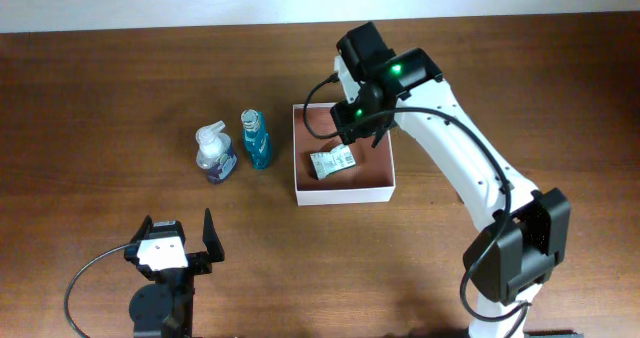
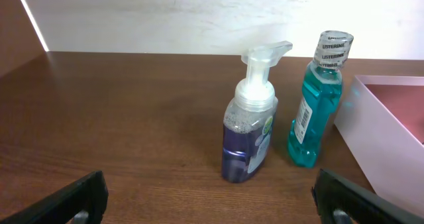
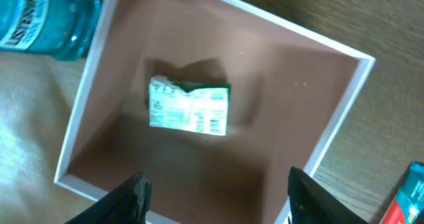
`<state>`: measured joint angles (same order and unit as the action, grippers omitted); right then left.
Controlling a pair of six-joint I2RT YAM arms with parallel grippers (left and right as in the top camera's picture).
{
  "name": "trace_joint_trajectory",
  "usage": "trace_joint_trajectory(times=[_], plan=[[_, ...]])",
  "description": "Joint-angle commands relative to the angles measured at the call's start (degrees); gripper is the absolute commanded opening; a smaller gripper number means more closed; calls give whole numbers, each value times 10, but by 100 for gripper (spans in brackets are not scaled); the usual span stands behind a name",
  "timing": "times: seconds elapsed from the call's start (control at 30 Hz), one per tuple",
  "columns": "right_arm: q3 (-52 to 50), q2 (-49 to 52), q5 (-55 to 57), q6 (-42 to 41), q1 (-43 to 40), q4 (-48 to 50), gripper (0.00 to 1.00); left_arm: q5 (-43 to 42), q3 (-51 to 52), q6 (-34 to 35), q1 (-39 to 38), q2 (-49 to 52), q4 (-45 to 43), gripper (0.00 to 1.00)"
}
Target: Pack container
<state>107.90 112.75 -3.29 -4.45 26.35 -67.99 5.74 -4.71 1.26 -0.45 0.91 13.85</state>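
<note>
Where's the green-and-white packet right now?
In the overhead view, the packet lies flat on the floor of the container, nearer its left wall. The blue Listerine bottle stands just outside, to the left.

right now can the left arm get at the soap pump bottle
Probably yes: the left gripper is open and faces the soap pump bottle across bare table. The mouthwash bottle stands close beside it, so it might get brushed.
</note>
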Motion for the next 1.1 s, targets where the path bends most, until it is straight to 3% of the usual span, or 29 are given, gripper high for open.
trace_joint_trajectory(times=[0.0, 0.3, 0.57, 0.77, 1.07], plan=[[6, -7, -6, 27, 20, 3, 63, -10, 5, -9, 3, -3, -3, 99], [9, -10, -6, 5, -3, 14, 67, -10, 5, -9, 3, -3, -3, 99], [9, -42, -9, -25, -66, -65, 70, -10, 5, -9, 3, -3, -3, 99], [9, -50, -5, 8, -37, -66, 70, -10, 5, -9, 3, -3, -3, 99], [9, -48, 26, -5, 3, 0, 74, -10, 5, -9, 3, -3, -3, 99]])
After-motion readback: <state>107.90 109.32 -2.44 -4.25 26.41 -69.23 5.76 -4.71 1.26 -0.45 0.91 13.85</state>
